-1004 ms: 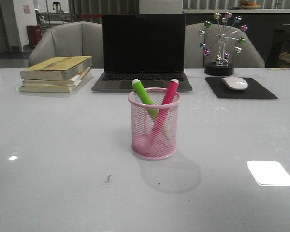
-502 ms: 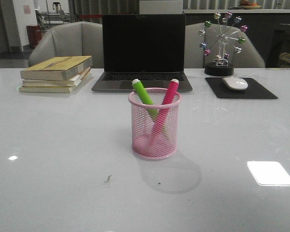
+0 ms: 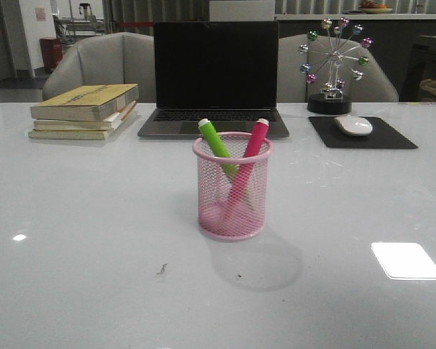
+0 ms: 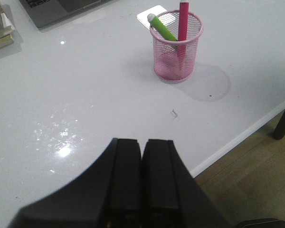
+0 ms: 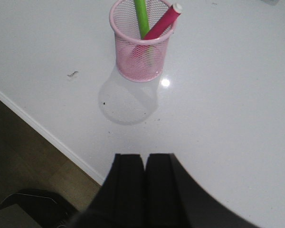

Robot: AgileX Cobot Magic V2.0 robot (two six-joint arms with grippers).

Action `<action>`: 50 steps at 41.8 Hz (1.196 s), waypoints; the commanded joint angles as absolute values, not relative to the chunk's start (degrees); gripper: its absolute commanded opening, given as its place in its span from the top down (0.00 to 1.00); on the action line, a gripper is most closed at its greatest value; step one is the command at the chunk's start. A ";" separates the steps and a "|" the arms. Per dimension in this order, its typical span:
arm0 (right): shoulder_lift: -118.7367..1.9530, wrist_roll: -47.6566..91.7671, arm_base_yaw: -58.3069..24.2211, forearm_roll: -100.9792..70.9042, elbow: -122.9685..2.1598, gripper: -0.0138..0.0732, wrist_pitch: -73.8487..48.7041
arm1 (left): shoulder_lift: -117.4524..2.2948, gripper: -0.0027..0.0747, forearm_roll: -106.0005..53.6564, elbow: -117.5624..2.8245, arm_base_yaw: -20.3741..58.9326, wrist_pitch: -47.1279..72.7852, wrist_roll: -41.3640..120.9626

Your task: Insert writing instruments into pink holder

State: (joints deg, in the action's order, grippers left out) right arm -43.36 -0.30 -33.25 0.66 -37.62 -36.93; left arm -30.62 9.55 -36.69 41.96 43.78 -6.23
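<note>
The pink holder [image 3: 232,209] stands upright in the middle of the table. Inside it lean the lime green marker [image 3: 215,140] and the pink-red marker [image 3: 253,142], crossing, their white tips above the rim. The left wrist view shows the holder [image 4: 176,61] with the green marker [image 4: 161,29] and the pink-red marker [image 4: 183,21] well away from my left gripper [image 4: 142,145], which is shut and empty near the table's front edge. The right wrist view shows the holder [image 5: 140,52] far from my right gripper [image 5: 144,159], also shut and empty. Neither gripper shows in the front view.
A laptop [image 3: 215,80] stands behind the holder, a stack of books [image 3: 83,110] at the back left, a mouse [image 3: 353,125] on a black pad [image 3: 363,134] and a ball ornament [image 3: 333,65] at the back right. The table's front edge [image 4: 242,135] is near both grippers.
</note>
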 commanded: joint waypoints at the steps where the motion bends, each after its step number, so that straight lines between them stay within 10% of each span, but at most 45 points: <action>1: -42.86 0.00 -33.09 1.38 -39.18 0.76 -33.64 | -30.78 0.85 10.14 -38.19 42.32 39.82 -6.21; 28: -42.86 0.00 -33.09 1.38 -39.18 0.76 -33.70 | -5.76 0.85 5.30 -10.08 10.68 6.37 -2.85; 50: -42.86 0.00 -33.09 1.38 -39.18 0.76 -33.76 | 0.06 0.85 2.97 0.51 6.70 -4.82 -3.35</action>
